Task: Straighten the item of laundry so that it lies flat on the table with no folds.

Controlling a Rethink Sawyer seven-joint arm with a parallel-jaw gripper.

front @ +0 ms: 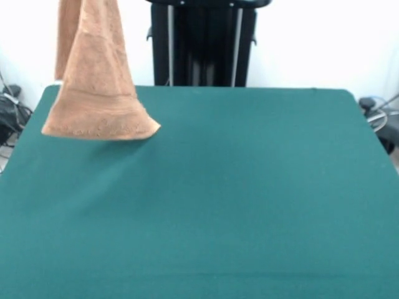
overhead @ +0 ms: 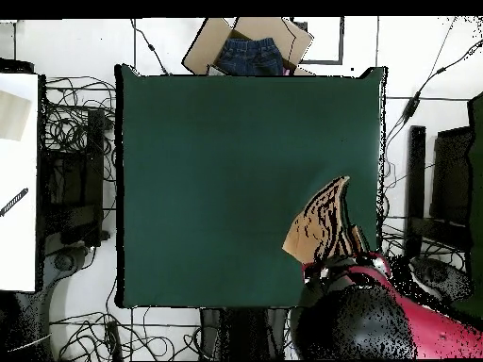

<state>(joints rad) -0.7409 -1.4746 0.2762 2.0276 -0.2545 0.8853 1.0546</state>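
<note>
The item of laundry (front: 93, 93), an orange-tan towel, hangs in a narrow cone from above the picture's top edge at the table's far left. Its flared lower hem, with a woven band just above it, sits low over the green table (front: 249, 199); whether the hem touches the top I cannot tell. In the overhead view the towel (overhead: 319, 224) shows near the table's (overhead: 217, 170) lower right corner. My gripper (overhead: 330, 266), at the end of the red and black arm (overhead: 377, 311), is shut on the towel's top end. The fingers themselves are hidden.
A cardboard box holding blue denim (overhead: 247, 49) lies just beyond the table's edge farthest from the arm. A white surface (overhead: 19, 179) stands to one side, and cables cover the floor around the table.
</note>
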